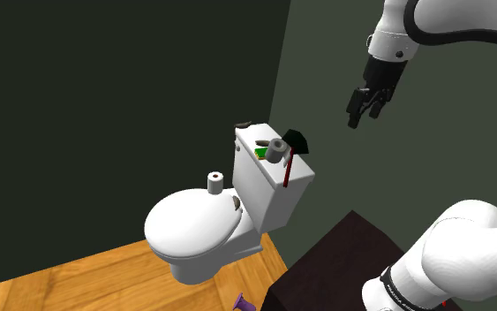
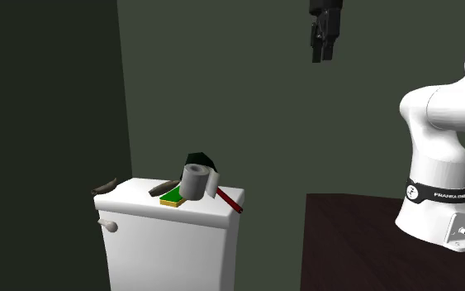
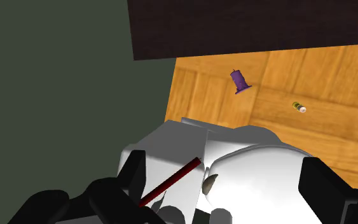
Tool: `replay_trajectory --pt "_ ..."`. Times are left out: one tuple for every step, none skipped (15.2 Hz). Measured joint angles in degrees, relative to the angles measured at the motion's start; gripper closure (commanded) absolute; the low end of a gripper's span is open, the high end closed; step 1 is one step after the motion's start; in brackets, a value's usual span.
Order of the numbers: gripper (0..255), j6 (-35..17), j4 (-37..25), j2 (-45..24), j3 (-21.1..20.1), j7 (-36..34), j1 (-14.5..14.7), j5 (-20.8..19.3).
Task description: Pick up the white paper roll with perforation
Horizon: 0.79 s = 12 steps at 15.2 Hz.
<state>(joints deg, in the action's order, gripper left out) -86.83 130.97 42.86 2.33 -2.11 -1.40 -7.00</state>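
Note:
A grey paper roll stands on the lid of the white toilet tank, beside a black brush head with a red handle. A second, lighter roll stands on the toilet's lid just in front of the tank. My black gripper hangs open and empty, high above the tank and off toward the shoulder view's right. Through the wrist view its fingers stand wide apart over the tank.
A green flat item and dark small objects also lie on the tank lid. The dark stand sits close beside the toilet. A purple object and a small yellowish piece lie on the wooden floor.

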Motion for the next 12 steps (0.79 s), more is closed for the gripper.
replay_trajectory --pt "0 0.0 0.0 0.0 0.0 0.0 0.0 0.0" --pt "0 -0.8 0.0 -0.8 0.1 -0.1 0.0 0.0" --pt "0 -2.3 0.5 -1.7 0.4 -0.1 -0.1 -0.2" --pt "0 -3.8 0.2 -3.2 0.6 -0.2 -0.2 -0.2" --pt "0 -5.8 1.3 -4.1 0.8 -0.3 -0.3 -0.3" --pt "0 -7.9 1.7 -5.6 1.0 -0.5 -0.3 -0.4" --pt "0 -9.7 1.7 -7.2 1.7 -0.1 -0.6 -0.7" --pt "0 -11.7 1.9 -8.9 2.0 -0.2 -0.7 -0.8" --pt "0 -13.5 1.9 -10.5 2.3 -0.2 -0.8 -0.9" --pt "0 -15.3 2.1 -11.9 2.4 -0.6 -0.7 -0.8" --pt "0 -17.2 1.9 -13.8 2.7 -0.5 -0.8 -0.9" --pt "0 -18.5 0.9 -15.9 3.0 -0.5 -0.9 -0.9"
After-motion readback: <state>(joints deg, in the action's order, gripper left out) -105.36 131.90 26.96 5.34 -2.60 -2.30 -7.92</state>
